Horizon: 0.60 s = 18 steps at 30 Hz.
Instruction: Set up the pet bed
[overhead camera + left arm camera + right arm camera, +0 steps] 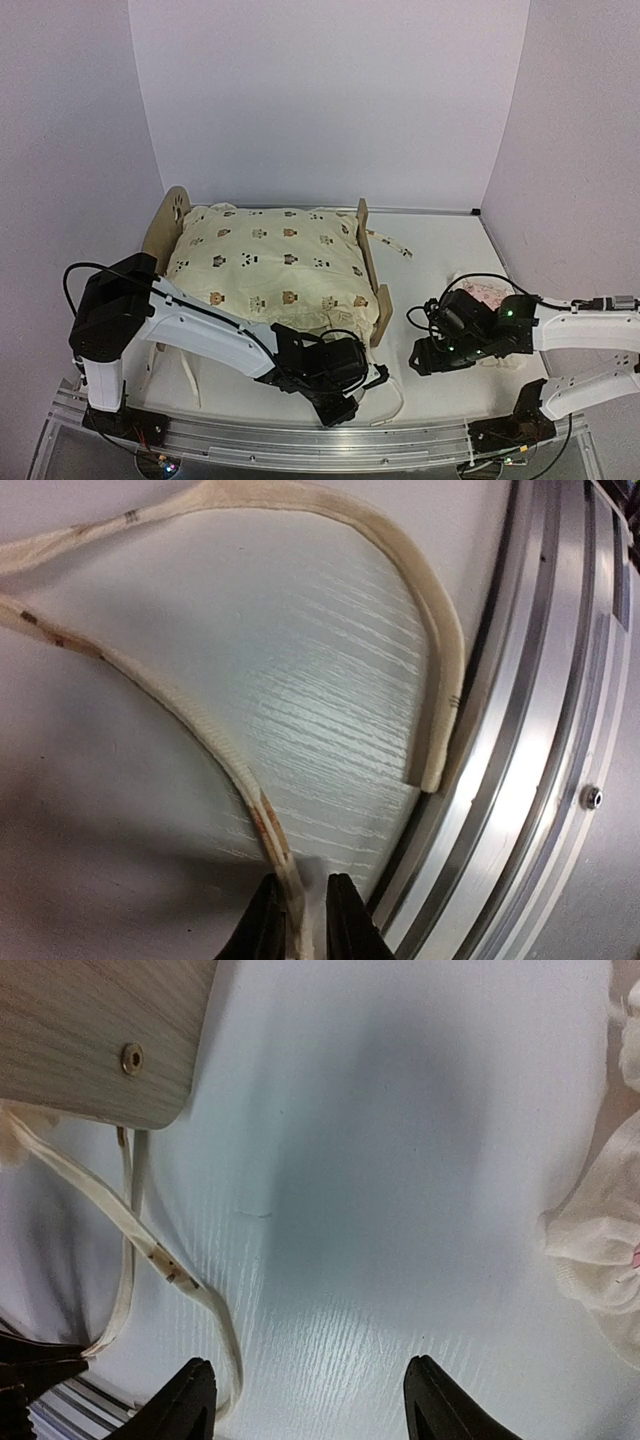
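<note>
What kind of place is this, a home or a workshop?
Probably a robot test booth: plain walls box in a white table, two arms stand on a metal rail, and a small pet bed sits on the table.

The white counter (440, 250) carries the light-wood pet bed (367, 262) at centre left of the top view and 1 small pink ruffled pillow (490, 296) at right. A cream fabric tie (440, 670) curves beside the aluminium rail (540, 730) along the bottom edge.
</note>
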Available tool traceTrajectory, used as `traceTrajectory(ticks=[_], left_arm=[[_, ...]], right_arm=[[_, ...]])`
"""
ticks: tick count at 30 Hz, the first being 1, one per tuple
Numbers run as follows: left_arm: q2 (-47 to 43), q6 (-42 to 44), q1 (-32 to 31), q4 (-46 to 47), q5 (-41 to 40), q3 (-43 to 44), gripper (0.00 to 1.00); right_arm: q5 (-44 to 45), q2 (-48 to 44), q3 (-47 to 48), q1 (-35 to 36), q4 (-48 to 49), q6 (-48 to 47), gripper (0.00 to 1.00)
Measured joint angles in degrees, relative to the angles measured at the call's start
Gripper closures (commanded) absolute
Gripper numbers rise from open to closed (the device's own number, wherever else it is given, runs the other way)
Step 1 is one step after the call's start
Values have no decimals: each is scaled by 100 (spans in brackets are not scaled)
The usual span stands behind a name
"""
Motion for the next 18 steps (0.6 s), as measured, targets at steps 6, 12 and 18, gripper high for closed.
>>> traceTrajectory(ticks=[6,12,18], left_arm=[[52,-29,0,42,-80,37,100],[-94,-71,0,-119,14,37,100],[-419,-128,0,-119,234,148,100]], right_arm=[[-345,146,-319,0,345,100,61],[-705,532,-617,99,812,214,77],[-949,886,-739,327,1447,318,82]])
